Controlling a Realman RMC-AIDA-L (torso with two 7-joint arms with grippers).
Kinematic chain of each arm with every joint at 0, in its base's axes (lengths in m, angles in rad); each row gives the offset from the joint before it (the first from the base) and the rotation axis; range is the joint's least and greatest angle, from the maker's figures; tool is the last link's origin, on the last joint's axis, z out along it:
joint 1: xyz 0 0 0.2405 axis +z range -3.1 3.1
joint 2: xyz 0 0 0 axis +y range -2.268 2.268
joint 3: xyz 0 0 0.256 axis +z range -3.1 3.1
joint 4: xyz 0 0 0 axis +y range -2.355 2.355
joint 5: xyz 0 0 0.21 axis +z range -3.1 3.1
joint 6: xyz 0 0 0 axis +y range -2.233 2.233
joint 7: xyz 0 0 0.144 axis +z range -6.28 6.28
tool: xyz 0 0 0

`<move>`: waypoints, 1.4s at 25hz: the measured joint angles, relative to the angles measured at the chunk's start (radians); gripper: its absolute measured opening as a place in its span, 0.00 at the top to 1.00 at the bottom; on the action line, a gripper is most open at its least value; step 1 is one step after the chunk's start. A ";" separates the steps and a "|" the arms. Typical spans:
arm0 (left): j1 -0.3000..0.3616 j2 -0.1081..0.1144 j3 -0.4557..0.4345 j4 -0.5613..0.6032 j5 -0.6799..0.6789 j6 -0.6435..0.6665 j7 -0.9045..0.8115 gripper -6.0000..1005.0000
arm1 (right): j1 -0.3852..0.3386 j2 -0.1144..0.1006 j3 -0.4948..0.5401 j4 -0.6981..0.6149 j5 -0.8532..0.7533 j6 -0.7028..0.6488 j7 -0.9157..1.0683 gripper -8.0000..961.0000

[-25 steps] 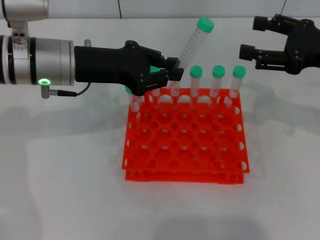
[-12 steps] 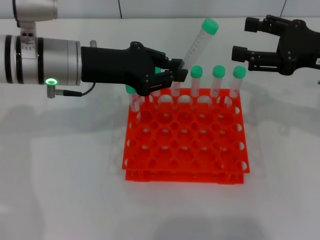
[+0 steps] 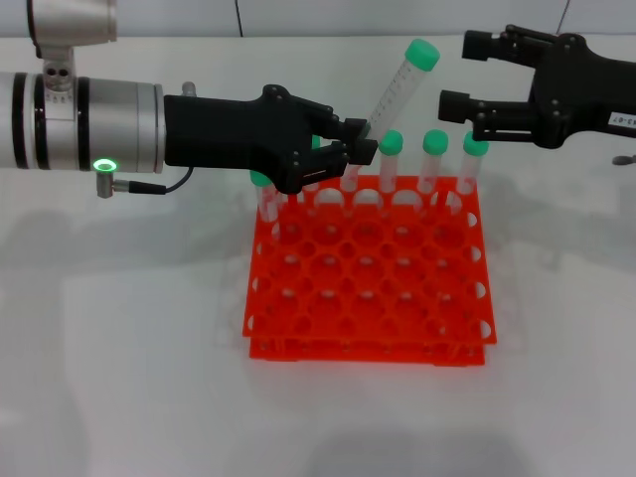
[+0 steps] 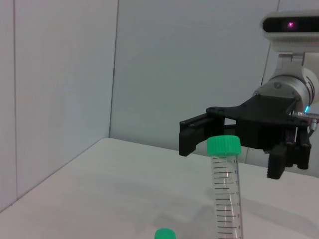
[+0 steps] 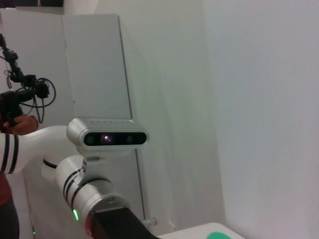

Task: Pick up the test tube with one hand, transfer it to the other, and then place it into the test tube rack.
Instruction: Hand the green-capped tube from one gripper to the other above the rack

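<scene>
The orange rack (image 3: 368,270) sits mid-worktop (image 3: 119,348). Green-capped tubes stand in its far row, three (image 3: 431,159) clear to see on the right, others partly hidden behind the left end effector (image 3: 360,146). That end effector, reaching in level from the left over the rack's far edge, pinches the tube (image 3: 396,87) by its lower part; the tube leans up and to the right, its cap above the standing ones. Since a second ago the right end effector (image 3: 459,72) has come leftward, and its fingers are spread, now just beside the cap. The tube itself has barely shifted.
</scene>
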 joint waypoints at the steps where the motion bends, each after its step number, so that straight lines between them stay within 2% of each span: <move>1: 0.000 0.000 0.000 0.000 0.000 0.000 0.002 0.81 | 0.003 0.000 -0.002 0.000 0.000 0.000 0.000 0.14; 26: -0.004 -0.008 0.000 0.002 0.003 -0.001 0.004 0.81 | 0.043 0.004 -0.030 0.019 0.038 0.020 -0.007 0.21; 31: -0.004 -0.009 0.000 0.003 0.004 -0.004 0.003 0.81 | 0.068 0.005 -0.030 0.055 0.038 0.025 -0.008 0.31; 35: -0.004 -0.009 0.000 0.003 0.004 -0.003 0.003 0.81 | 0.079 0.005 -0.029 0.072 0.038 0.028 -0.012 0.31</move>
